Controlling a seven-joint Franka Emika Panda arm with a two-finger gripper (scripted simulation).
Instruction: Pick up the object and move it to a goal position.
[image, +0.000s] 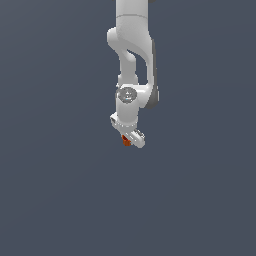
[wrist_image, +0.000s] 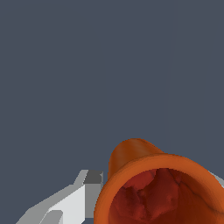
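A: Exterior view, report.

B: One arm (image: 132, 60) descends from the upper edge of the frame over a uniform grey worktop (image: 50, 200), near the middle of the visible surface; no worktop edges or corners can be made out. One gripper (image: 128, 140) is at its lower end. One object (image: 126, 141), small and orange-red, sits at the gripper's tip, much narrower than the gripper body. No goal marker is visible.

A: Gripper state?

B: The fingers appear drawn in around the object, so it reads as gripped. Whether it is clear of the worktop cannot be determined.

A: Wrist view.

B: The object (wrist_image: 157, 188) fills the near field: a flared, cup-like shape with an open mouth, a smooth orange outer wall and a rough darker red interior. One white finger (wrist_image: 74, 201) lies just beside its wall; the opposite finger is barely visible behind the rim.

A: Handling assessment.

B: Judgement only: likely light and rigid. The smooth, tapering wall could slip, so grip across the narrow body, below the flared rim.
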